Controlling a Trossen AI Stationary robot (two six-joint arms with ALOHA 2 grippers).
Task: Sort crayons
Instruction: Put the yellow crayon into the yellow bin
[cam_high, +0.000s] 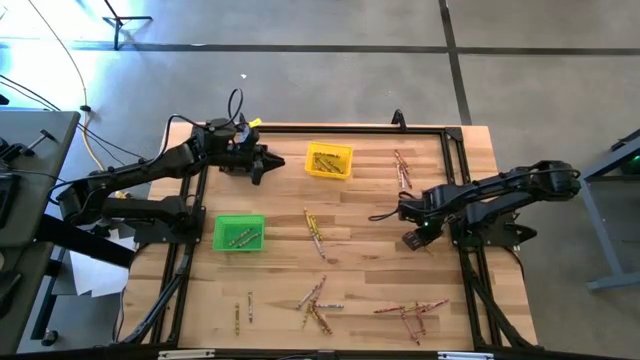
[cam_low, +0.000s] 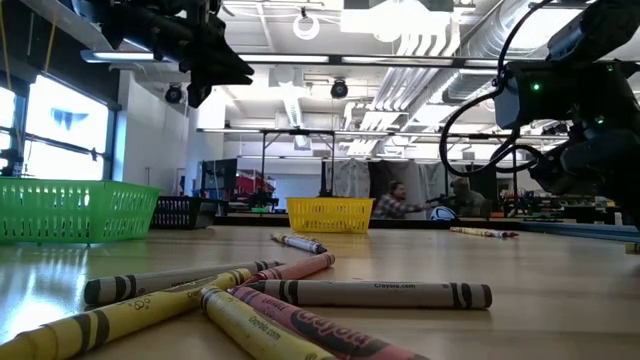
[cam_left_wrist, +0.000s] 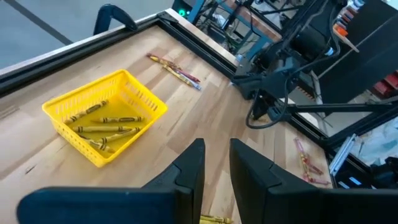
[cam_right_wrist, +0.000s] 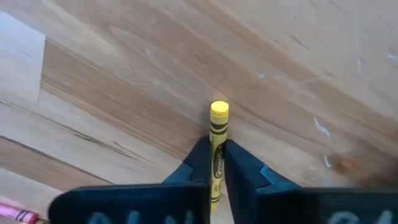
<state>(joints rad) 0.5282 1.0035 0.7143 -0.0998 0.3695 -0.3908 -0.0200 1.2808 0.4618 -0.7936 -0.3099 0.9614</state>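
My right gripper (cam_right_wrist: 216, 163) is shut on a yellow crayon (cam_right_wrist: 218, 134) over bare wood at the table's right middle; it also shows in the high view (cam_high: 413, 239). My left gripper (cam_left_wrist: 216, 167) hovers empty above the table beside the yellow bin (cam_high: 328, 161), its fingers a narrow gap apart; it also shows in the high view (cam_high: 268, 163). The yellow bin (cam_left_wrist: 102, 118) holds several yellow crayons. The green bin (cam_high: 238, 233) holds a few crayons. Loose crayons lie flat on the table at the middle (cam_high: 315, 228), near edge (cam_high: 318, 298), near right (cam_high: 412, 312) and far right (cam_high: 402, 168). My right gripper pinches the yellow crayon between its two fingers, on the wrapped shaft (cam_right_wrist: 217, 149). The crayon lies along the fingers, and its flat end (cam_right_wrist: 219, 111) sticks out past the fingertips toward the table. Whether that end touches the wood I cannot tell.
A black bin (cam_low: 180, 212) shows in the low view beyond the green bin (cam_low: 70, 208). A black frame rail (cam_high: 455, 165) runs along the table's sides. Bare wood lies between the two bins and the near crayons.
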